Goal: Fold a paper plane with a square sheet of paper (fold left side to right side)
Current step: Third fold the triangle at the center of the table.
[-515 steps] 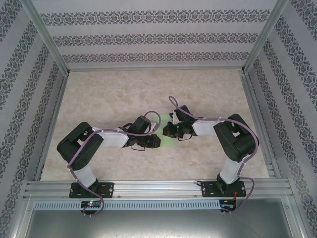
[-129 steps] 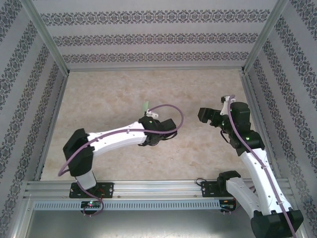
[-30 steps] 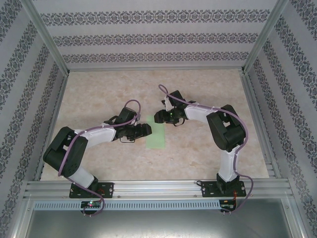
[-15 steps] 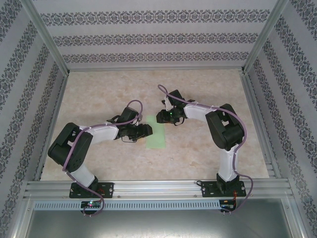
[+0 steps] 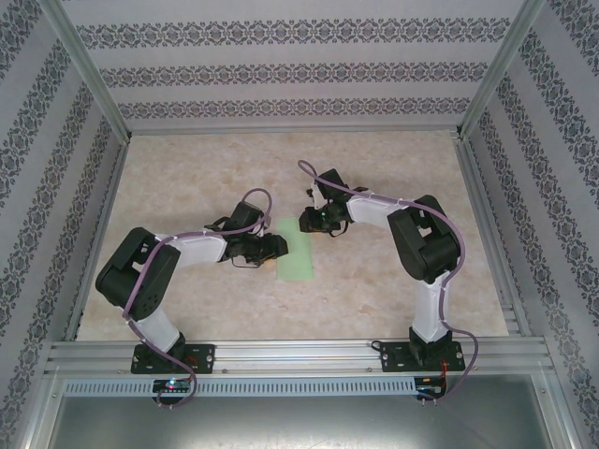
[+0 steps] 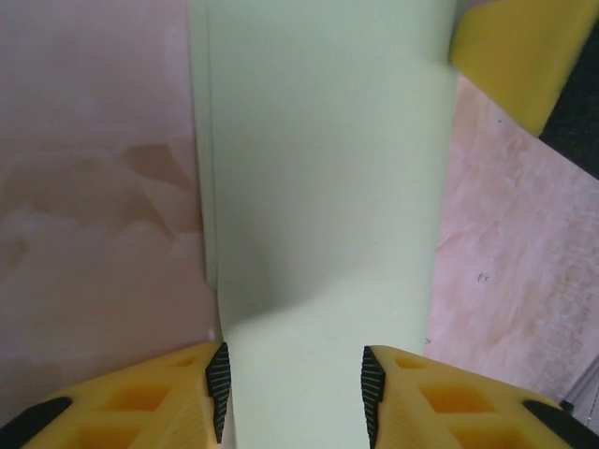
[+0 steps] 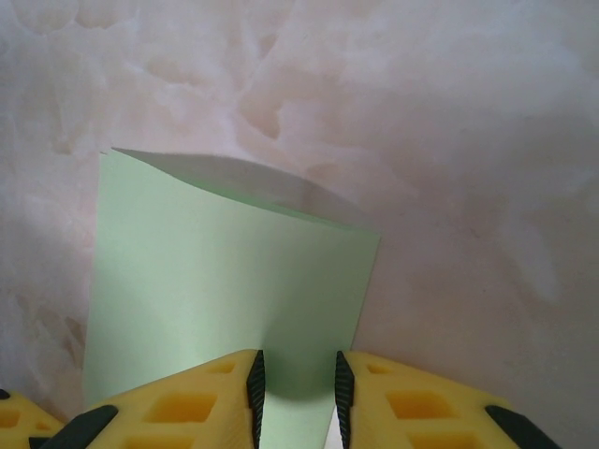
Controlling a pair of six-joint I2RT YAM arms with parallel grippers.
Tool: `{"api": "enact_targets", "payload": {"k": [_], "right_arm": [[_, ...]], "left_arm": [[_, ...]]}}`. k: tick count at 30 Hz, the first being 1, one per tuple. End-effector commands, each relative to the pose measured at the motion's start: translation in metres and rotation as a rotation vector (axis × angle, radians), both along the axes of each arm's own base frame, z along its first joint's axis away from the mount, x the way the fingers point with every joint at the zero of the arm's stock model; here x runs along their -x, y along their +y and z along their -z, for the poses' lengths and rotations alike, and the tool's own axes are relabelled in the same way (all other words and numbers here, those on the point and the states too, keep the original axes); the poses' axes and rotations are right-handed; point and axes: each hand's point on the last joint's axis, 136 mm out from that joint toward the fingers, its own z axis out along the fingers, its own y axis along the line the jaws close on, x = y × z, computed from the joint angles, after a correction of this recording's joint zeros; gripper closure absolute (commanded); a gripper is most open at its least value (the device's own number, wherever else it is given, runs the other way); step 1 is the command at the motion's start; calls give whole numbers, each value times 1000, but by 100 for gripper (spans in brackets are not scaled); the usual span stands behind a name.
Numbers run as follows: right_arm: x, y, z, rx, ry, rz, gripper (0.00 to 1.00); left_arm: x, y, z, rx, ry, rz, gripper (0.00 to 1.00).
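1. The sheet of paper [image 5: 298,251] lies on the surface [image 5: 374,178] near the middle, between the two arms. It is doubled over into a narrow pale green strip running near to far.
2. The left claw [image 5: 274,247] sits at the strip's left edge, low over the surface.
3. In the left wrist view the paper [image 6: 318,187] runs lengthwise between the left claw's [image 6: 293,393] yellow fingers [image 6: 168,402]. They stand moderately apart with the green strip filling the gap between the pads. I cannot tell whether the pads touch it.
4. Along the strip's left side in that view, two paper edges lie just beside each other, not quite lined up.
5. The right claw [image 5: 307,223] is at the strip's far end, on its right side, and one of its yellow fingers [image 6: 510,56] shows over the paper's top right corner in the left wrist view.
6. In the right wrist view the right claw's [image 7: 297,393] fingers [image 7: 187,407] are set narrow, with a slim gap over one edge of the paper [image 7: 215,271].
7. There the top layer curls up slightly at the far edge, showing a darker green underside.
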Motion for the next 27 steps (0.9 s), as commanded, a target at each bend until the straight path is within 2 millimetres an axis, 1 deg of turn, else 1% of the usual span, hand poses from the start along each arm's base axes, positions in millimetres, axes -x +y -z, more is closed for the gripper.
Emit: {"api": "enact_targets", "payload": {"k": [1,4,9,14,17,19,22,24,26,27], "right_arm": [[10,-3,21,40,44,-26,70],[11,-3,20,40,44,-26,70],[10,-4,20,45,39,-24,70],[6,-3,9,25,13,-22,68],[-1,-6,-8,5,-41,-10,63],[-5,-11,-23,-9,-91,3,57],[-6,-22,-46,-18,-171,16,46],[-1,-30,-57,-14,-218,21,39],[10,-33,-66,-27,-251,9,37],[19,-33,-69,-48,-256,-10,37]], "left_arm": [[-11,-13,-20,56,-58,7,59],[-12,-12,-26,58,-73,2,61],[-10,-6,-29,31,-78,-3,64],[-8,-8,-27,37,-65,3,71],[-9,-8,-28,38,-66,4,74],[-9,-9,-28,42,-65,2,74],[-9,-10,-29,46,-64,1,75],[-9,-10,-29,47,-65,1,75],[-9,-10,-29,48,-67,1,75],[-10,-11,-29,47,-66,-1,75]]}}
